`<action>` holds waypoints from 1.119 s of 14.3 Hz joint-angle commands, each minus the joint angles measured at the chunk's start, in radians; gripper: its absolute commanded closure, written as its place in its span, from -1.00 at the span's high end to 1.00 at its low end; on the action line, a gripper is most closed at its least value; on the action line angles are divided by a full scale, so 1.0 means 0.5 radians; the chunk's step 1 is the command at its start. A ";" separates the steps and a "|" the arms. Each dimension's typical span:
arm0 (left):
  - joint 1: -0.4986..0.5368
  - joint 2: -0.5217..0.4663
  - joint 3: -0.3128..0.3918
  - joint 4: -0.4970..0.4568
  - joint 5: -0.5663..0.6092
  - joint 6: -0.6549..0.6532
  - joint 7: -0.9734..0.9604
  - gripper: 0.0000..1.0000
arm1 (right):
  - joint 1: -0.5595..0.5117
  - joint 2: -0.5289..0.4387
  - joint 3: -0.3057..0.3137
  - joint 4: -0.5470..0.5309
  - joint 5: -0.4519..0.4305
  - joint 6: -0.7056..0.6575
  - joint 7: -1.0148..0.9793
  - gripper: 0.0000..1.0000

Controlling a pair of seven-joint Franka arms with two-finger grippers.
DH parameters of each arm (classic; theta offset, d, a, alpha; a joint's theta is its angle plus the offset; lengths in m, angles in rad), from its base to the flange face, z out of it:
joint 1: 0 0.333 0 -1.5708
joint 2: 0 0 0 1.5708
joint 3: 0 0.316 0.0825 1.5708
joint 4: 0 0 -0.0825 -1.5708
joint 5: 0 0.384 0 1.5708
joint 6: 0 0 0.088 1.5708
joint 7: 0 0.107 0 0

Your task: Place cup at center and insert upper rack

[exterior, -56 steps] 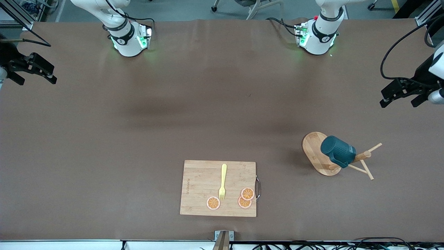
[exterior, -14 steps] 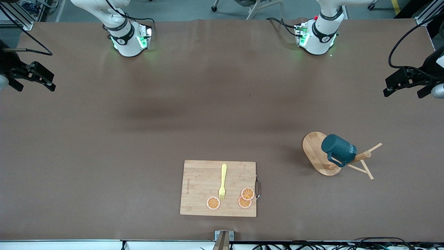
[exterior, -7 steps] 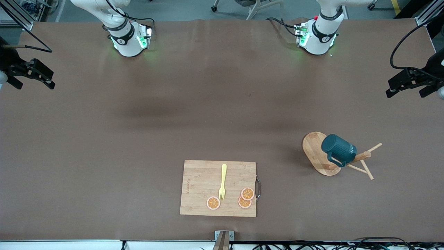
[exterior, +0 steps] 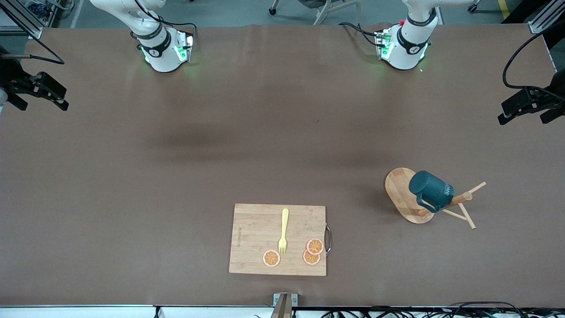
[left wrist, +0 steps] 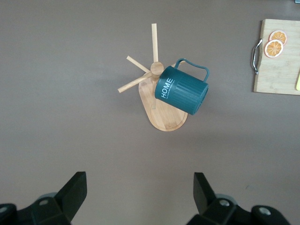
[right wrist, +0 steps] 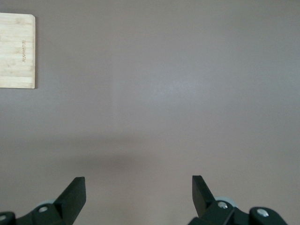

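On the table [exterior: 132, 176], toward the left arm's end, one cup [exterior: 430, 191] hangs on one upper rack [exterior: 404, 194]. One board [exterior: 251, 229] carries one fork [exterior: 283, 231] and three orange slices [exterior: 271, 258]. Both grippers, left gripper [exterior: 529, 108] and right gripper [exterior: 37, 92], wait with jaws wide apart, holding nothing.

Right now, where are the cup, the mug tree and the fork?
cup [exterior: 430, 191]: front view, on its ribbed teal wall.
mug tree [exterior: 399, 194]: front view, on its oval bamboo base.
fork [exterior: 284, 229]: front view, on its yellow handle.

One cup [exterior: 430, 191], one upper rack [exterior: 405, 196] — one cutting board [exterior: 256, 238]. One fork [exterior: 283, 231], three orange slices [exterior: 271, 258].
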 commanded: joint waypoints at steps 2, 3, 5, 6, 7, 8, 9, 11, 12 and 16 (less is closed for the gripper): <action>0.008 -0.033 -0.023 -0.012 0.008 -0.007 -0.017 1.00 | -0.031 -0.056 0.012 -0.058 0.029 0.006 -0.009 1.00; 0.008 -0.036 -0.023 -0.012 0.008 -0.010 -0.020 1.00 | -0.034 -0.056 0.012 -0.058 0.029 0.000 -0.009 1.00; 0.008 -0.036 -0.023 -0.016 0.008 -0.013 -0.020 1.00 | -0.034 -0.056 0.012 -0.055 0.029 -0.010 -0.006 1.00; 0.008 -0.036 -0.023 -0.016 0.008 -0.013 -0.020 1.00 | -0.034 -0.056 0.012 -0.055 0.029 -0.010 -0.006 1.00; 0.008 -0.036 -0.023 -0.016 0.008 -0.013 -0.020 1.00 | -0.034 -0.056 0.012 -0.055 0.029 -0.010 -0.006 1.00; 0.008 -0.036 -0.023 -0.016 0.005 -0.013 -0.020 1.00 | -0.034 -0.056 0.012 -0.055 0.029 -0.010 -0.006 1.00; 0.008 -0.036 -0.023 -0.016 0.005 -0.013 -0.020 1.00 | -0.034 -0.056 0.012 -0.055 0.029 -0.010 -0.006 1.00; 0.008 -0.036 -0.023 -0.019 0.008 -0.016 -0.020 1.00 | -0.034 -0.056 0.012 -0.055 0.029 -0.010 -0.006 1.00; 0.008 -0.036 -0.026 -0.016 0.005 -0.016 -0.020 1.00 | -0.037 -0.056 0.012 -0.055 0.029 -0.010 -0.006 1.00; 0.008 -0.033 -0.026 -0.019 0.005 -0.016 -0.020 1.00 | -0.034 -0.056 0.012 -0.055 0.029 -0.007 -0.006 1.00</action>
